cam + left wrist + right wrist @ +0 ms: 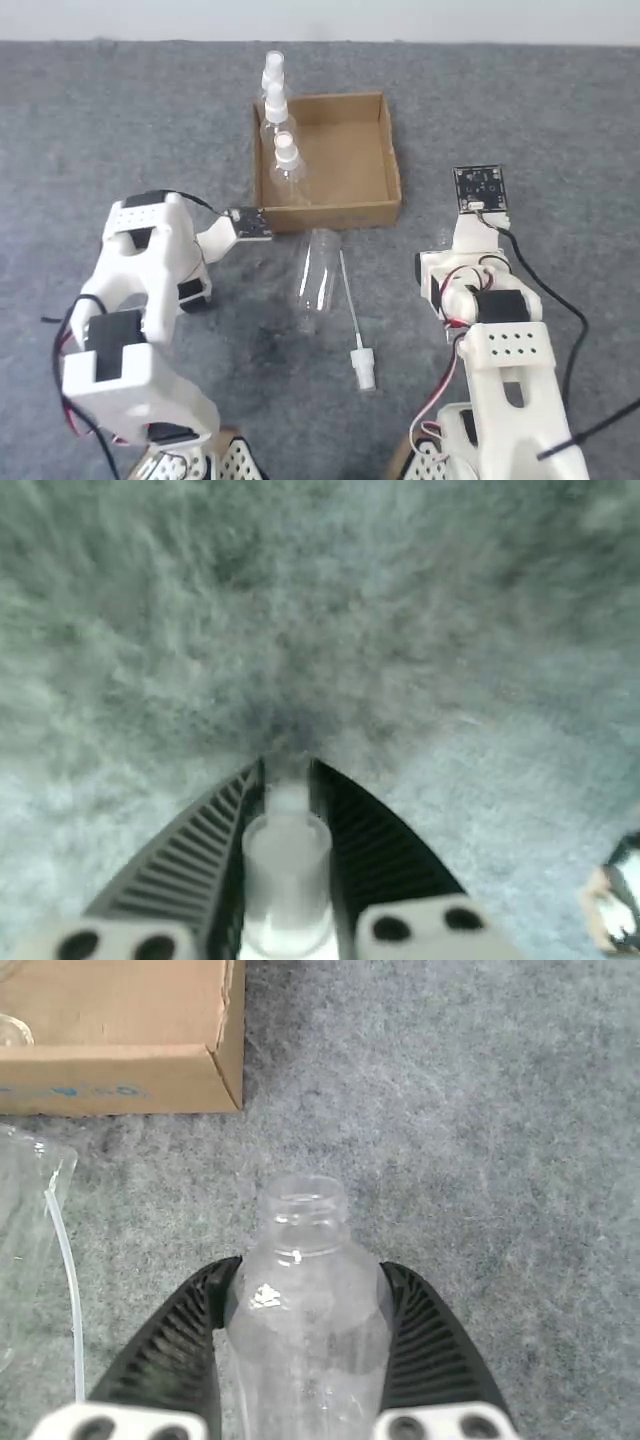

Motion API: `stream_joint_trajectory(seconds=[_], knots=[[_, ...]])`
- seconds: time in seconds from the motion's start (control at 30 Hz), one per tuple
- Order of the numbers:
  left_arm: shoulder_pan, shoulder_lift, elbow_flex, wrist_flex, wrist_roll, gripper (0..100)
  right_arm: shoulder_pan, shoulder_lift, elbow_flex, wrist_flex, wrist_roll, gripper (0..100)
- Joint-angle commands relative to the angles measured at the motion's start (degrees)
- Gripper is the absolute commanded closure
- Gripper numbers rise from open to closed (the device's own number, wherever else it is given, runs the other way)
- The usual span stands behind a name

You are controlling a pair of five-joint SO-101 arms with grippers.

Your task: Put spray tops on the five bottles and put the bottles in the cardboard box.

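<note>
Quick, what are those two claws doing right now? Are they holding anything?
Left gripper: closed on a spray top.
Right gripper: closed on a bottle that has no top on it.

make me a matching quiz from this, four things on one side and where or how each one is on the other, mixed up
Things
1. three capped bottles
2. right gripper
3. left gripper
4. spray top with long tube

Places or states
a. lying on the grey mat beside an empty bottle
b. shut on a bottle with no top
c. standing in the cardboard box
d. shut on a white spray top

Pairs: 1-c, 2-b, 3-d, 4-a
</note>
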Motion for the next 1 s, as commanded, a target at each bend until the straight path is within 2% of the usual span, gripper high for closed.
stream_joint_trajectory(seconds=[0.0, 0.2, 0.43, 0.7, 0.9, 0.97], knots=[[0.88, -0.26, -8.57, 8.00, 5.19, 99, 0.84, -1.98, -0.79, -1.27, 0.79, 99.1], [0.44, -0.26, -18.86, 15.74, 10.55, 99, 0.84, -2.42, 0.09, -1.80, 0.79, 99.1], [-0.18, -0.26, -26.15, 24.26, 10.90, 99, 0.84, -2.51, 0.70, -3.21, 0.88, 99.1], [-1.23, -1.23, -27.12, 24.44, 11.08, 99, 0.84, -2.51, 0.88, -3.21, 0.88, 99.1], [-2.11, -9.67, -26.77, 24.44, 11.16, 99, 0.84, -2.51, 0.88, -3.21, 0.88, 99.1], [-2.11, -11.87, -26.77, 24.44, 13.63, 99, 0.84, -2.51, 0.88, -3.21, 0.88, 99.1]])
